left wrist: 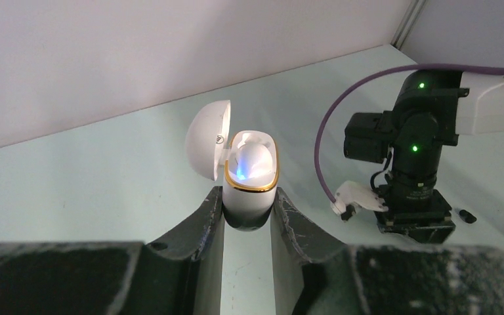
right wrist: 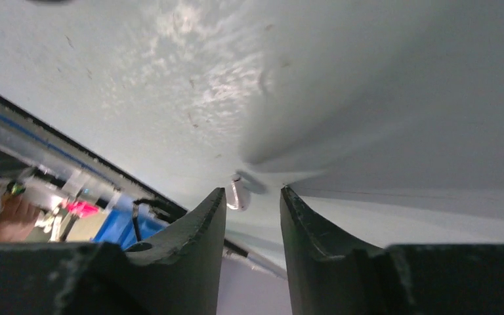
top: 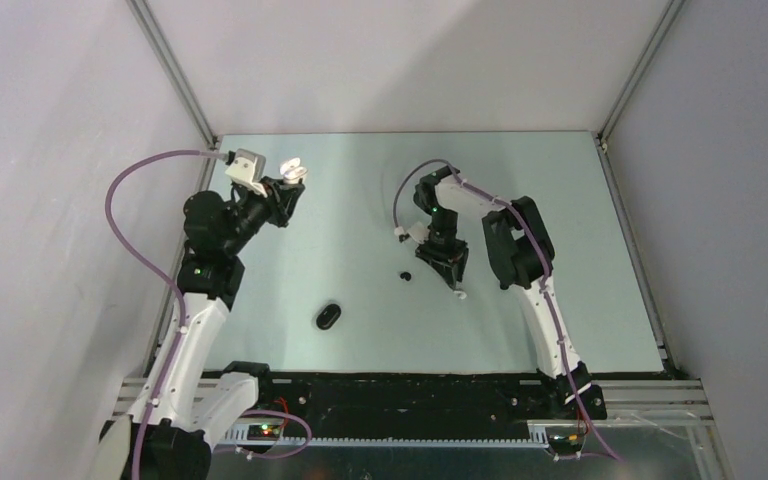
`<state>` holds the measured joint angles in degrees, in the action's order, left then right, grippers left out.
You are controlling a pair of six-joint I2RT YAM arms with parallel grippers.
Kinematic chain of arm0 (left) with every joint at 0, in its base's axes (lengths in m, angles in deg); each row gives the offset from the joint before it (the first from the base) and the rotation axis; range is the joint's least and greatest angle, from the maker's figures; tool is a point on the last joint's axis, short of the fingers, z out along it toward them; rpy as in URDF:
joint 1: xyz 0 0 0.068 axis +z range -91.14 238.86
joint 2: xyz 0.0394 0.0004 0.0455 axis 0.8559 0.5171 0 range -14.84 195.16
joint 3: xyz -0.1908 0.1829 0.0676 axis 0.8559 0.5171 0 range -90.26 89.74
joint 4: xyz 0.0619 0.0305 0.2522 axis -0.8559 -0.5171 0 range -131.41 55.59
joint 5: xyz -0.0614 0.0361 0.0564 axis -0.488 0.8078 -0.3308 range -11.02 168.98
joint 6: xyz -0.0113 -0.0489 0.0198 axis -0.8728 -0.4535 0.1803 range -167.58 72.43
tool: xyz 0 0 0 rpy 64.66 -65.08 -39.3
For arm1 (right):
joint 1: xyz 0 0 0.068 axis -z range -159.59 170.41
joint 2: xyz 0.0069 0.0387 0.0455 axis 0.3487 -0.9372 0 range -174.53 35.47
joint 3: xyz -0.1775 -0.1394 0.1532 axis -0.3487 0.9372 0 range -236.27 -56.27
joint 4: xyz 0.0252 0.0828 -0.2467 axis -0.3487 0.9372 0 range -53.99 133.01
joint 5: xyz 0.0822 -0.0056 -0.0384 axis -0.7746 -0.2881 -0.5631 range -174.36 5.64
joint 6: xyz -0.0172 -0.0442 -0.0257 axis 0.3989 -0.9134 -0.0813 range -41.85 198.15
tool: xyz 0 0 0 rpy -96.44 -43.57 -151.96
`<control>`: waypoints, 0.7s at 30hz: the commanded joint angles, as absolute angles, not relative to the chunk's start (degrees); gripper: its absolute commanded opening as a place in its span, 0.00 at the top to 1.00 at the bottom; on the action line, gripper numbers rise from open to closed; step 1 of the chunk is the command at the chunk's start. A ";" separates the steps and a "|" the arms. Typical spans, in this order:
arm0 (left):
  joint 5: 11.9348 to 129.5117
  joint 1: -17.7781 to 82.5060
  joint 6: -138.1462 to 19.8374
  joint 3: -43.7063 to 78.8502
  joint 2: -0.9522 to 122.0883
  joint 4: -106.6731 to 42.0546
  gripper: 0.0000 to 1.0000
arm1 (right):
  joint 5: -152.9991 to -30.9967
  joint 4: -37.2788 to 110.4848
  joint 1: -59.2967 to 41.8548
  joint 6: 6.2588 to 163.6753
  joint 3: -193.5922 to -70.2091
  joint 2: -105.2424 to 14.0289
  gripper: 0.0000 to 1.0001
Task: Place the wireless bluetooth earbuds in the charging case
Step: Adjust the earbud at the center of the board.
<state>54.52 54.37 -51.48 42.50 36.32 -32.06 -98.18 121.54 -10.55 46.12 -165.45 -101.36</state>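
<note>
white case [left wrist: 252, 167] base: hidden in left tool [left wrist: 248, 200]; black earbud [top: 406, 275]: too small

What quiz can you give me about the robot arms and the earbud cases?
1. True or false: the white case in the left gripper has its lid open.
2. What lies on the table by the right gripper? A) a white earbud B) a spoon C) a coin
3. What colour is the other case, lying on the table?
Key: 1 true; 2 A; 3 black.
</note>
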 commanded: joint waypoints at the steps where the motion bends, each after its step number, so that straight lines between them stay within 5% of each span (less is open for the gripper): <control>1: 53.34 54.19 -50.11 39.38 37.88 -32.35 1.00 | -98.32 117.08 -8.40 46.78 -171.42 -100.06 0.58; 8: 52.56 54.06 -50.16 36.31 41.67 -32.83 1.00 | -102.89 102.41 -3.92 45.87 -160.14 -86.53 0.58; 15: 52.00 54.10 -48.76 32.54 46.21 -32.74 1.00 | -122.79 66.31 -1.87 19.09 -110.70 -43.05 0.58; 21: 51.59 54.12 -48.72 31.82 47.82 -32.63 1.00 | -122.25 68.87 -3.01 2.20 -104.78 -41.43 0.61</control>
<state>52.81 54.26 -50.08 34.15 47.31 -34.36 -119.89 74.42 -2.77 16.55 -107.25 -36.38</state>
